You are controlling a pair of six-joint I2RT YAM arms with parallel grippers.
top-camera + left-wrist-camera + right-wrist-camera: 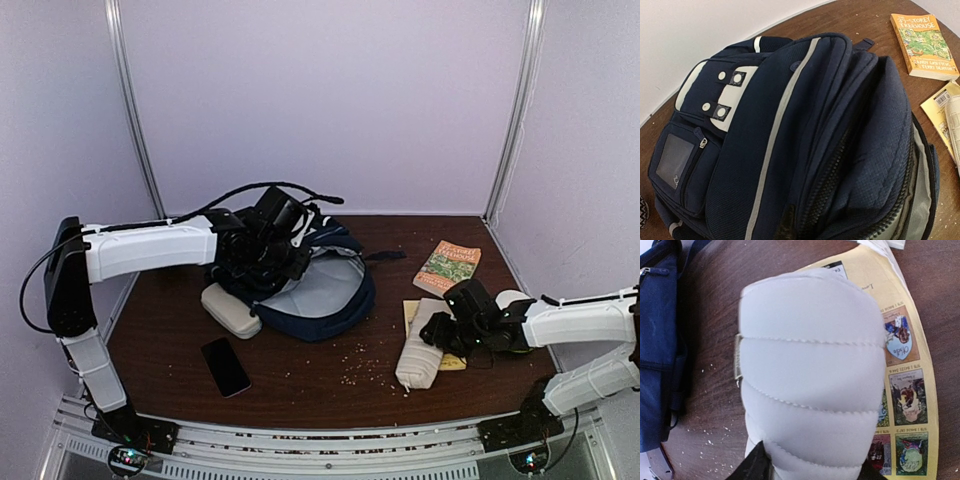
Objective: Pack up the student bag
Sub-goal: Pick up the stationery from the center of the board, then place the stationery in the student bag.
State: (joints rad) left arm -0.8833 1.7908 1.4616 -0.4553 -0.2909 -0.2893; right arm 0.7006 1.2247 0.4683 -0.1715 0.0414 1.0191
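One "Storey Treehouse" paperback (924, 46) near the student bag (790, 140)

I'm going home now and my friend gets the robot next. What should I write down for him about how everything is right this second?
Left gripper: shut at the top of the student bag, which sits open; whether it pinches fabric is hidden.
Right gripper: jaws either side of the white quilted pouch lying on a yellow booklet; grip uncertain.
Done: bag open, nothing seen inside.
To do: pouch, booklet, Treehouse book, phone and the pale case beside the bag are all out on the table.
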